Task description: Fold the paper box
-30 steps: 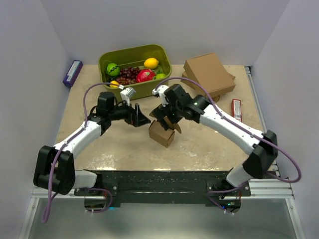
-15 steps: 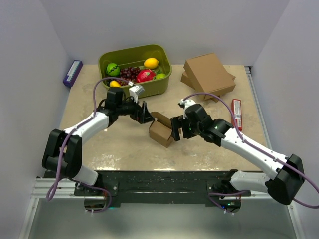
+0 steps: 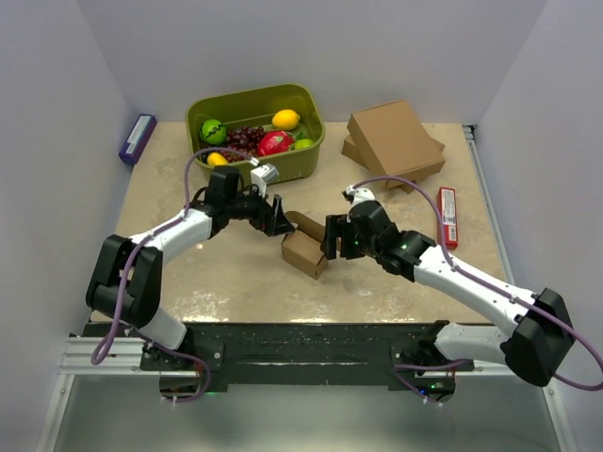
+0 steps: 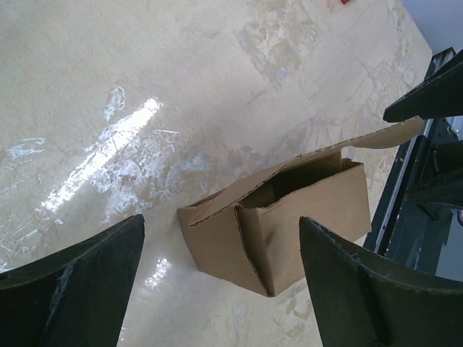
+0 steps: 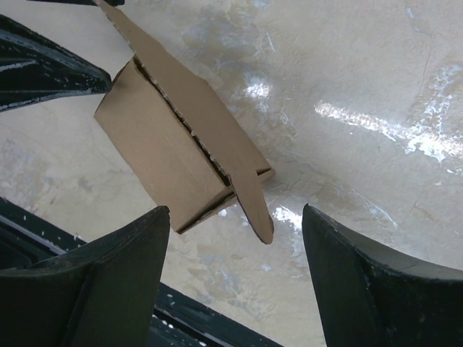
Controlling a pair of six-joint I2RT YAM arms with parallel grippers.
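Observation:
The paper box is a small brown cardboard box resting on the table, its top open and a long lid flap sticking out. My left gripper hovers just beyond its far left corner, jaws open, touching nothing. In the left wrist view the box lies ahead, between my left gripper's spread fingers. My right gripper sits close at the box's right side, also open. The right wrist view shows the box ahead of my right gripper, with the flap's tip hanging free between the fingers.
A green bin with fruit stands behind the left gripper. Larger stacked brown boxes sit at the back right, with a red packet beside them. A purple box lies by the left wall. White walls enclose three sides.
My right gripper came down from over the box to its right side. My left gripper moved right, up to the box. The box has stayed in place.

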